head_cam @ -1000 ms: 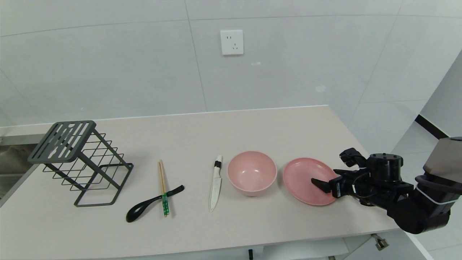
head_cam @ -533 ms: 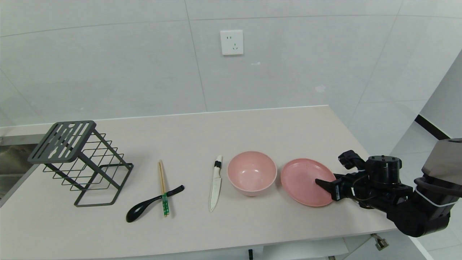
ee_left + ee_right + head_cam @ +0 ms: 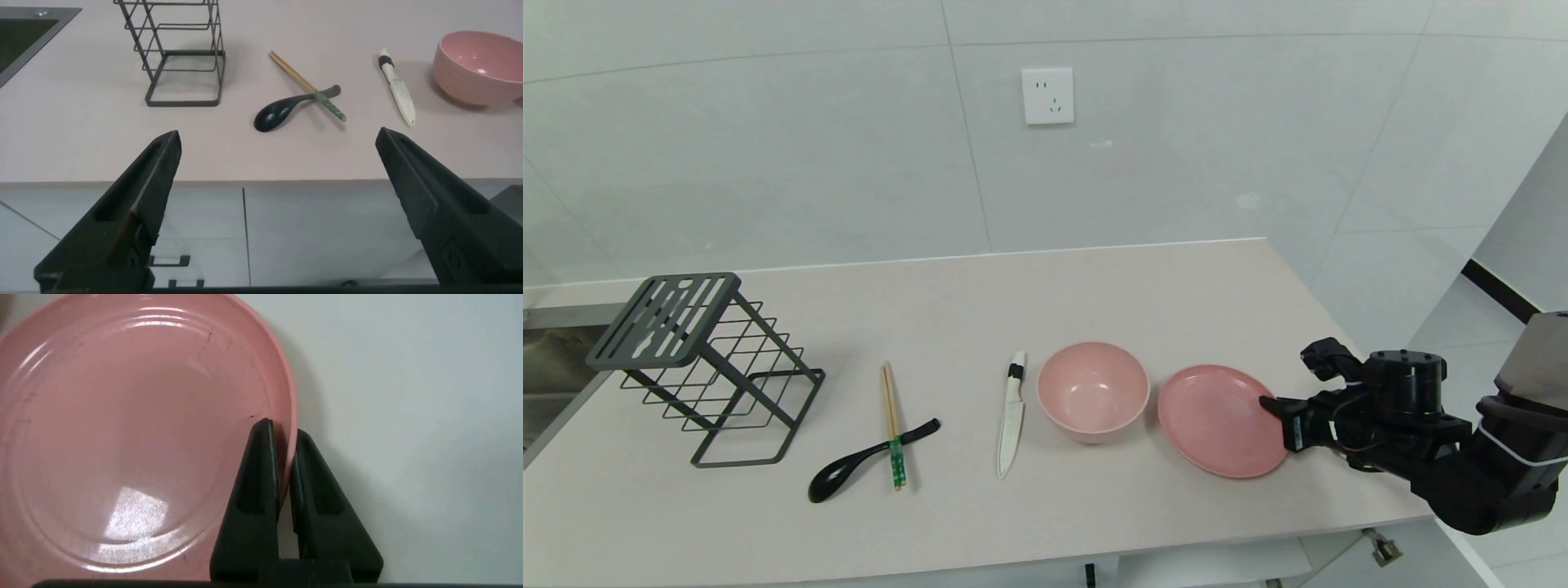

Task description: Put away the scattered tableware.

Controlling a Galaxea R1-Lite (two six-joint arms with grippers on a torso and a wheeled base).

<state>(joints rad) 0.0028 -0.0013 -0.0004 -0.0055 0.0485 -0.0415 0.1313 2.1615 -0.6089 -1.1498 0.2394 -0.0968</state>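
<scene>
Edges: pink plate (image 3: 1217,420) near the counter's (image 3: 1094,294) right end, its near and right edges both close by.
Open room: bare surface on the far side of the tableware, up to the wall.
Right arm: low, stretched in from the right over the counter's near right corner.
Right gripper (image 3: 1270,406): clamped on the plate's right rim, one finger inside the rim, one outside.
Plate: left rim just beside the pink bowl (image 3: 1093,390).
Left gripper (image 3: 278,139): fingers spread wide, off the counter's near edge.
Left of bowl: knife (image 3: 1011,412), then black spoon (image 3: 866,456) crossing chopsticks (image 3: 892,420), wire rack (image 3: 698,363) far left.
</scene>
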